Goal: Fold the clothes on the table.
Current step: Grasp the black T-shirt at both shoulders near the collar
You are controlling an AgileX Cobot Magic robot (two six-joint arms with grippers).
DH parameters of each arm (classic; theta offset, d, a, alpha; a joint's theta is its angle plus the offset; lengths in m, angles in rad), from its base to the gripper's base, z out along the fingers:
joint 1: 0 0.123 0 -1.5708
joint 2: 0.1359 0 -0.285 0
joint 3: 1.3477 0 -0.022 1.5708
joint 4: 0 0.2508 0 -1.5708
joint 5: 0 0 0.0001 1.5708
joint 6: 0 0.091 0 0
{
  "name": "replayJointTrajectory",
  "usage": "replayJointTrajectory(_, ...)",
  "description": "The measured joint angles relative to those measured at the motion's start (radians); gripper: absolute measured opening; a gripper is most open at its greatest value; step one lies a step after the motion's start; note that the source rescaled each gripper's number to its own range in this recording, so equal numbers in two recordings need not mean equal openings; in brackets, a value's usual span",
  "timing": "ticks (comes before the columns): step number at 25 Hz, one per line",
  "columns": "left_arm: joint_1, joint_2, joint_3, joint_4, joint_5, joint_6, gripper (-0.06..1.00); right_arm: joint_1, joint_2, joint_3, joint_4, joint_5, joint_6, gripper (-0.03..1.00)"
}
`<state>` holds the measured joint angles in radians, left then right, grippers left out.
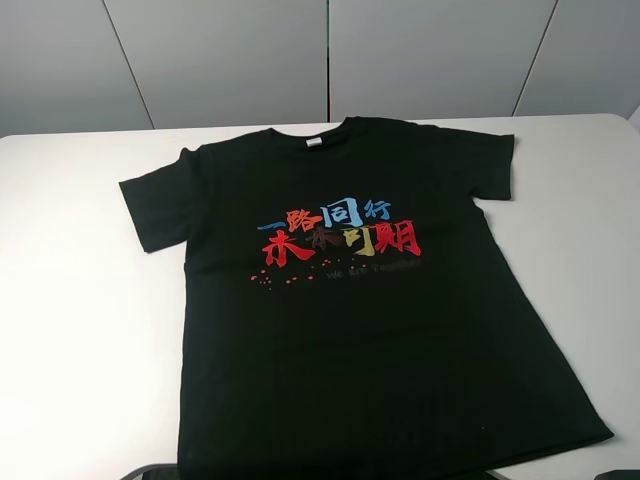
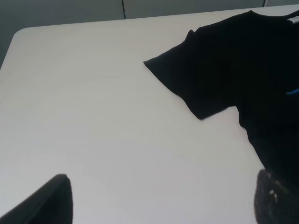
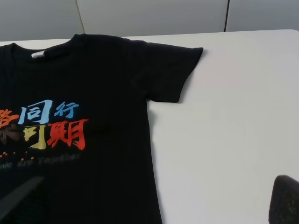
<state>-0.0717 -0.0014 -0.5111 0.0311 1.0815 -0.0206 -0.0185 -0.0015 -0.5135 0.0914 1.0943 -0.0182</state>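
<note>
The white bench point(image 1: 80, 300) carries a black T-shirt point(image 1: 370, 340) lying flat across its middle, print up, collar toward the far edge. The left gripper point(image 2: 161, 200) and the right gripper point(image 3: 152, 200) both have their jaws wide apart and hold nothing.

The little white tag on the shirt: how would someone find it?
Start at the big white table, where one black T-shirt lies flat, print up. Follow it to the collar at the far end; the neck label sits just inside, the only white spot on the black cloth.
</note>
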Motion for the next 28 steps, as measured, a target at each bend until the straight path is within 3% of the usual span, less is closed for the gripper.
replayJointTrajectory(28,0.0,0.0,0.0,0.0,0.0,0.0,1.0,0.0,0.0,0.0,0.0,0.0,-0.004,1.0)
